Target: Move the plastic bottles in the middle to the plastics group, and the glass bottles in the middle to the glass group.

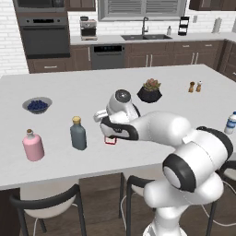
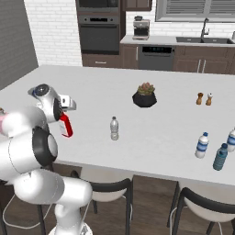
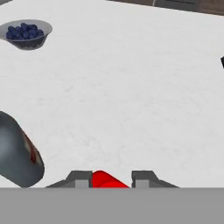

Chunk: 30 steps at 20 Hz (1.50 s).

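Gripping the red bottle (image 3: 105, 179) by its cap, the gripper (image 3: 111, 179) has both fingers (image 3: 78, 178) clamped on it, its body hanging tilted below them. The dark grey-blue bottle (image 3: 17, 153) stands just beside the fingers, the blueberry bowl (image 3: 26, 33) well beyond.

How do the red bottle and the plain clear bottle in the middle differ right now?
The red bottle is opaque red with a white label and hangs tilted between the fingers of the gripper. The clear bottle is see-through and greyish, and stands upright and untouched on the counter. Both are slim, capped bottles.
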{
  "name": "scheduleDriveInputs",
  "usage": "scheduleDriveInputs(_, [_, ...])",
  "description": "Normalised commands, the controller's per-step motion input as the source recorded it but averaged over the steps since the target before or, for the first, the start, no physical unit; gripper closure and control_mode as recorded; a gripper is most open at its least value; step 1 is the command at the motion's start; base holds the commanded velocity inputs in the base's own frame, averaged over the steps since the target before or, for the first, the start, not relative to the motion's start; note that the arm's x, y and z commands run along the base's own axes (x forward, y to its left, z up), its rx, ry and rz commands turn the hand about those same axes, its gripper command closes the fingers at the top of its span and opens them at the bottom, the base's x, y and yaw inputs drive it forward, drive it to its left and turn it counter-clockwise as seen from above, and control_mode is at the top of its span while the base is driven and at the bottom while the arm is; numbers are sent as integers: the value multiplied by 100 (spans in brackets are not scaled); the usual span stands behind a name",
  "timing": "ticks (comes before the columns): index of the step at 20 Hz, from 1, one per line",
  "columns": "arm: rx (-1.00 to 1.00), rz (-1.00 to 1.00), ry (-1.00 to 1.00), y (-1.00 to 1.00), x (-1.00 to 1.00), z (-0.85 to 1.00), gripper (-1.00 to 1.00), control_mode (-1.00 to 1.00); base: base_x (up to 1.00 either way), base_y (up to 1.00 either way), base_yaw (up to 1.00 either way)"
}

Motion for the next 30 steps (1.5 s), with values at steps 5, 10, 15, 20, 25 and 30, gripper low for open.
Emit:
scheduleDriveInputs(5, [3, 4, 0, 8, 15, 0, 100, -100, 0, 0, 0])
scheduleDriveInputs(10, [3, 8, 0, 3, 10, 0, 100, -100, 0, 0, 0])
scheduleDriveInputs(15, [4, 12, 0, 1, 3, -8, 100, -100, 0, 0, 0])
scheduleDriveInputs(20, [0, 8, 0, 10, 0, -6, 100, -100, 0, 0, 0])
scheduleDriveInputs(25, [0, 4, 0, 26, 0, 0, 100, -100, 0, 0, 0])
scheduleDriveInputs(30, [0, 2, -2, 17, 4, 0, 100, -100, 0, 0, 0])
